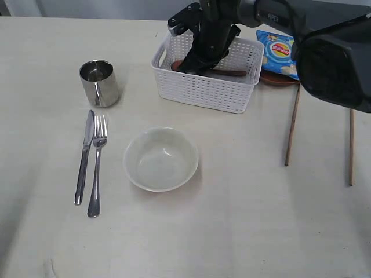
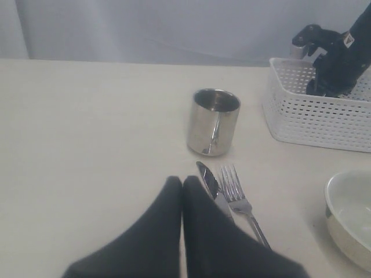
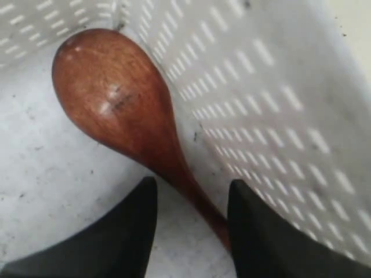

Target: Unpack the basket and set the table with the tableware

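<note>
Altogether one spoon (image 3: 116, 104), two chopsticks (image 1: 293, 124), one bowl (image 1: 160, 159).

white lattice basket (image 1: 203, 94); reddish-brown spoon (image 3: 116, 98); cream bowl (image 1: 160, 159); shiny steel cup (image 1: 99, 84); blue chip bag (image 1: 278, 53); pale cream table (image 1: 243, 226).

- The exterior view looks steeply down on the tabletop (image 1: 261, 231) from high up and takes in a wide area: cup (image 1: 99, 83) upper left, bowl (image 1: 160, 158) centre, basket (image 1: 204, 87) upper middle.
- The left wrist view sits low behind the left pincer (image 2: 182, 180), facing across the tabletop; it shares cup, bowl and basket with the exterior view.
- The right wrist view is very close inside the basket, facing its floor and the spoon (image 3: 116, 98) past the right pincer (image 3: 191, 191).
</note>
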